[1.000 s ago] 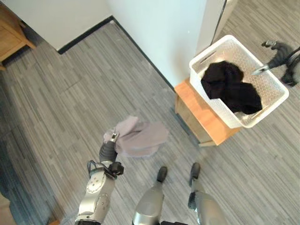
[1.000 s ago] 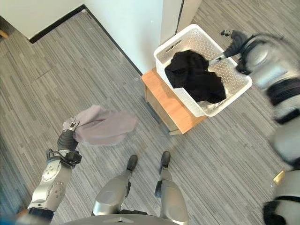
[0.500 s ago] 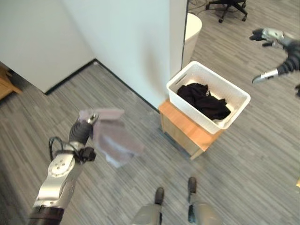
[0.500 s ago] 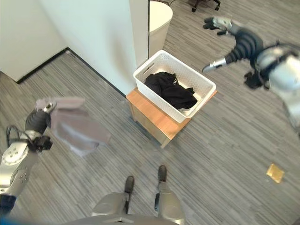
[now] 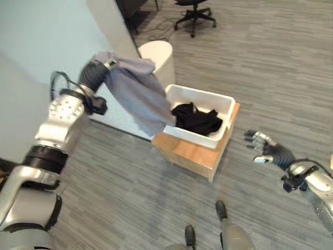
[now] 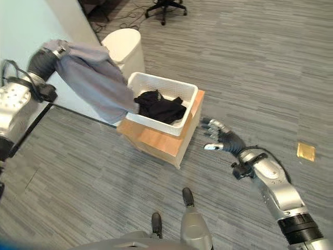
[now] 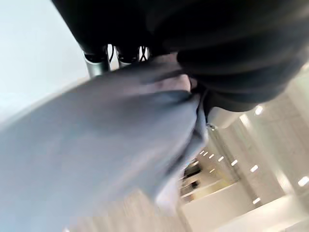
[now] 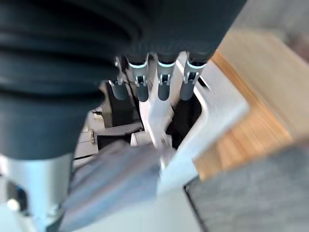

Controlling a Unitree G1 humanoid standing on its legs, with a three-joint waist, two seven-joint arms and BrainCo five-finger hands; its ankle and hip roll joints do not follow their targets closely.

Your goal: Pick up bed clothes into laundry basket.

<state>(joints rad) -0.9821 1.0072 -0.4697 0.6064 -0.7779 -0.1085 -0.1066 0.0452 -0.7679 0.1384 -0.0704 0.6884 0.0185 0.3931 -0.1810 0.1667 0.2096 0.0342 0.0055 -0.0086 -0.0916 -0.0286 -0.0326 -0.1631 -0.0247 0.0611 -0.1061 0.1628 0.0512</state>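
My left hand [image 5: 97, 72] is raised high at the upper left, shut on a grey-lilac cloth [image 5: 139, 97] that hangs down to the near left corner of the white laundry basket [image 5: 223, 111]. The same cloth [image 7: 96, 145] drapes past the hand in the left wrist view. The basket stands on a low wooden stand [image 5: 195, 152] and holds black clothes [image 5: 196, 117]. To the right of the stand my right hand [image 6: 221, 138] hovers low, open, its fingers spread towards the basket [image 8: 217, 116].
A white wall [image 5: 47, 36] runs along the left, its corner just behind the basket. A round cream bin [image 5: 156, 54] stands behind the basket, and an office chair [image 5: 193, 11] further back. A small yellow square [image 6: 304, 151] lies on the grey plank floor at the right.
The camera has swung. My left hand has lifted the grey cloth from low beside me up to the basket's edge. My right hand has moved from above the basket to its right side.
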